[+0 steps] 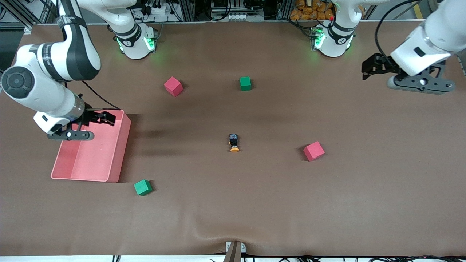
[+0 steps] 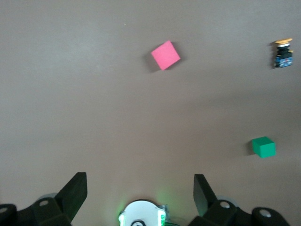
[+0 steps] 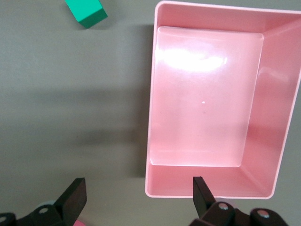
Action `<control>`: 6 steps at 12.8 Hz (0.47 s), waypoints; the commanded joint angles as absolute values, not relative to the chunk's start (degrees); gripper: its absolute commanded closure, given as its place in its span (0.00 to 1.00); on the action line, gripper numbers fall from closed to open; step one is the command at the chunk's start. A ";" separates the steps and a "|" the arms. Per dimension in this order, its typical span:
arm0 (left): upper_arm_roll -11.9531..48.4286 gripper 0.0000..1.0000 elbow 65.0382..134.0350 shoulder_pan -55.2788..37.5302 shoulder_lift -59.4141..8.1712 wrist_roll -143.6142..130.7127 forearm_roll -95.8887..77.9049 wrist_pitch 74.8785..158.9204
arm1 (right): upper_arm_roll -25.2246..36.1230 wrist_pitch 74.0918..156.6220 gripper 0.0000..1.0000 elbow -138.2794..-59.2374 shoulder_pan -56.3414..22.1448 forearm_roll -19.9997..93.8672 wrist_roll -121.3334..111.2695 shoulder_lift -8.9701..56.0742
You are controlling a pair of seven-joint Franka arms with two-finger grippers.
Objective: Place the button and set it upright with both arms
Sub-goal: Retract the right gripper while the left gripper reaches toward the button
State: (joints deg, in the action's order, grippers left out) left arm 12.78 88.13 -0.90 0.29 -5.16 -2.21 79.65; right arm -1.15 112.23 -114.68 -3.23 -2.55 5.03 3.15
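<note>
The button (image 1: 234, 142) lies on its side at the middle of the table, with its orange cap toward the front camera. It also shows in the left wrist view (image 2: 283, 53). My left gripper (image 1: 372, 66) is open and empty, held above the table at the left arm's end, far from the button. My right gripper (image 1: 103, 117) is open and empty, over the edge of the pink bin (image 1: 120, 153) at the right arm's end. The open fingers show in the left wrist view (image 2: 75, 190) and the right wrist view (image 3: 75, 193).
The pink bin (image 3: 151, 117) is empty. A red cube (image 1: 173, 86) and a green cube (image 1: 245, 83) sit nearer the bases. A red cube (image 1: 313, 151) lies beside the button toward the left arm's end. A green cube (image 1: 142, 187) sits by the bin's near corner.
</note>
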 commanded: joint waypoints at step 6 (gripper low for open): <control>13.54 0.00 85.53 -1.92 -12.03 -9.31 -12.22 80.23 | -2.29 111.98 0.00 -117.60 2.72 -2.90 -3.34 -1.93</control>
State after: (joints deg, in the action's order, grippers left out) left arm 13.37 88.20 -0.94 -8.79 -7.94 -11.27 79.95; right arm -1.19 112.37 -115.81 1.41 -2.55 -2.14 1.11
